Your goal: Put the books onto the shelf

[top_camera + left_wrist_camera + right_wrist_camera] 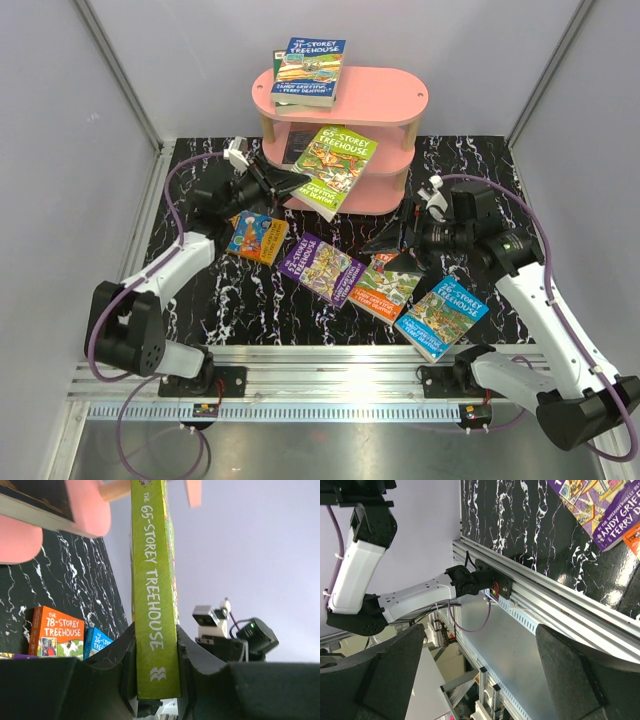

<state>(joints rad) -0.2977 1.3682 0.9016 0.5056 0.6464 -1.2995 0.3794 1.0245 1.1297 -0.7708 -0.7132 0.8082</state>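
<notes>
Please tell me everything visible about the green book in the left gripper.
The green book is a thin paperback with a cartoon cover; its spine reads "The 65-Storey Treehouse". The left gripper pinches its lower end, off the table. It is tilted, its upper end over the middle board of the pink shelf.

Top board of shelf [390, 95] lies free right of blue book [308, 70]; tilted green book [335, 168] obstructs middle tier's front.

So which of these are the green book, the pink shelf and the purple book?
green book [337, 166]: top external view, middle of its front cover.
pink shelf [385, 90]: top external view, bare right part of its top board.
purple book [322, 268]: top external view, centre of its cover.
</notes>
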